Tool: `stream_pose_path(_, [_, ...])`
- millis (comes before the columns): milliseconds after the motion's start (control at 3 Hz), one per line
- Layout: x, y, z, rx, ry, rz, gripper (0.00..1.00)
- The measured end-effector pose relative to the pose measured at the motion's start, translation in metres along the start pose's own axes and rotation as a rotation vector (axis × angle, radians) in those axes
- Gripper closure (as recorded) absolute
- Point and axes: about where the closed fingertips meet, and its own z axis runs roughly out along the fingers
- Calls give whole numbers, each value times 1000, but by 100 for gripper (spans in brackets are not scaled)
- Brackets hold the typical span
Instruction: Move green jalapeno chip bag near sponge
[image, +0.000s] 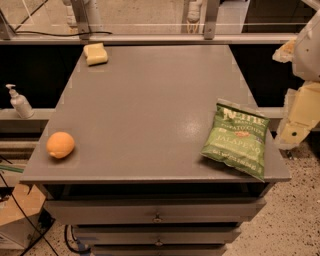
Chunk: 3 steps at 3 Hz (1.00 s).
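While the drawers (157, 212) are sitting shut beneath the near edge of the tabletop (150, 110), nothing on top is being touched. An orange (60, 145) is resting close to the near left corner, well apart from everything else and playing no part in the job. Across from it, the green chip bag (237, 139) is lying flat at the near right corner, its lower end reaching the near edge and its side running just beside the right edge. Sitting that close to the rim, it is offering an easy reach from the side, though a clumsy nudge could be sending it off the table.

The gripper (298, 117) is hanging just beyond the right edge, beside the bag but apart from it; whether it is open or closed I cannot tell. I am judging this to be the start of the approach, with no grasp made yet. A pump bottle (20, 102) is standing on a ledge off the left edge. The sponge (95, 53) is lying at the far left corner, so the bag is facing a diagonal trip across the whole top.
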Motion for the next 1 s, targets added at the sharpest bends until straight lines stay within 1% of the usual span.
stream_pose_path(333, [0,0,0,0,0,0,0])
stream_pose_path(667, [-3,-3,-1,13,-19,-30,0])
stream_pose_path(1000, [-1,-6,19,-13,-98,-49,0])
